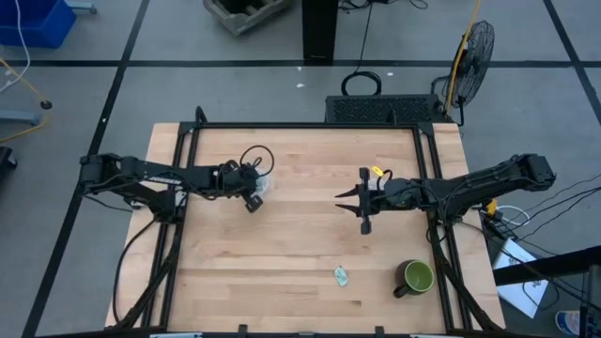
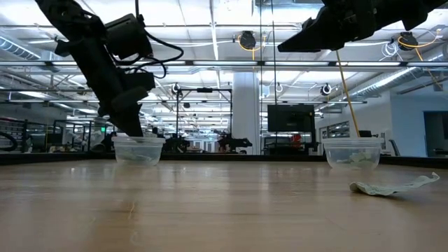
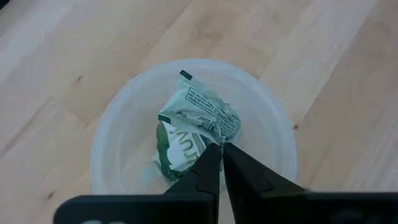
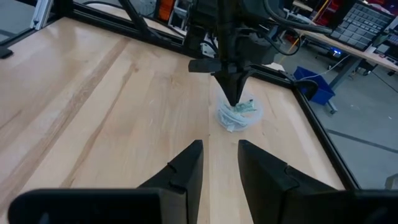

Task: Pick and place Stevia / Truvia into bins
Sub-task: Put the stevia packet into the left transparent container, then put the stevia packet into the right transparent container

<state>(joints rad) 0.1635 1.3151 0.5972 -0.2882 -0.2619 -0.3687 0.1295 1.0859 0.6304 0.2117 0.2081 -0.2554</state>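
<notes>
Left gripper [image 3: 221, 148] of mine points down at a slant over a clear cup [image 1: 264, 184]; its tips are pressed together with nothing between them, right above the crumpled green and white packets [image 3: 194, 130] that lie in the bottom of the cup; I think they sit there because that cup is one of the bins, so that part of the job looks done; from above, this cup is on the surface toward ten o'clock from the middle.

My right gripper [image 1: 364, 199] hangs in the air just to the three o'clock side of the middle; its two fingers [image 4: 185, 167] are spread apart and hold nothing; I think it stays up high so it does not bump anything.

One more packet [image 1: 341, 275] lies flat on the wood toward five o'clock, well apart from both grippers; it looks wrinkled; I guess it is the next one to pick up, and my right gripper is the nearer one.

Another clear cup [image 2: 352, 151] shows in the low view with packets inside; I cannot pick it out from above.

A dark green mug [image 1: 415, 278] stands near that loose packet, at its three o'clock; it is not a bin, so I should leave it alone.
</notes>
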